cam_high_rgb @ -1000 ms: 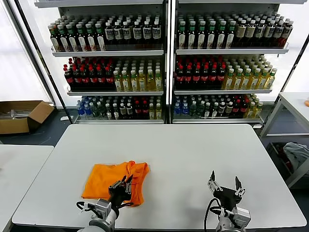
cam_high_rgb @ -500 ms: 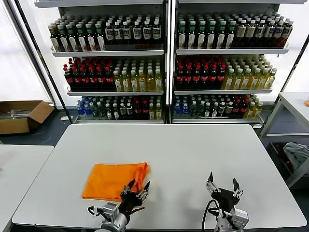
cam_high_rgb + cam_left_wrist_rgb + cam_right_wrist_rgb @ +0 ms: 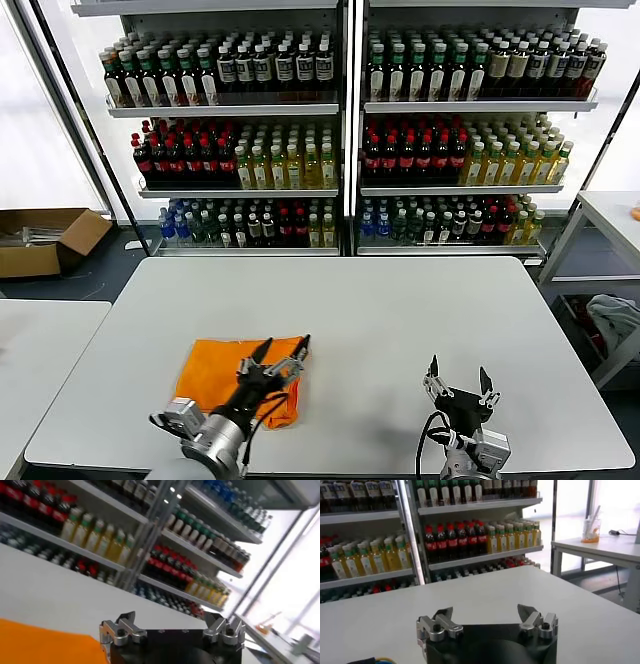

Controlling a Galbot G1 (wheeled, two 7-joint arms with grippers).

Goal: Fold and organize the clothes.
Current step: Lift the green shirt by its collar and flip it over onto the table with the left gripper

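Observation:
The orange T-shirt (image 3: pixel 215 368) lies folded into a flat rectangle on the near left part of the white table (image 3: pixel 380 320). My left gripper (image 3: pixel 282 355) is open and empty, high above the shirt's right edge. In the left wrist view the shirt (image 3: pixel 35 642) shows as an orange patch beside the open left gripper (image 3: pixel 172 625). My right gripper (image 3: pixel 458 385) is open and empty over bare table at the near right; it also shows in the right wrist view (image 3: pixel 485 617).
Shelves of bottled drinks (image 3: pixel 340 120) stand behind the table. A second table (image 3: pixel 40 340) is at the left and another (image 3: pixel 610 215) at the far right. A cardboard box (image 3: pixel 45 240) lies on the floor at the left.
My left gripper has let go of the shirt, opened, and swung from the shirt's near edge to above its right edge. The shirt's raised fold now lies flat. The right arm barely moved.

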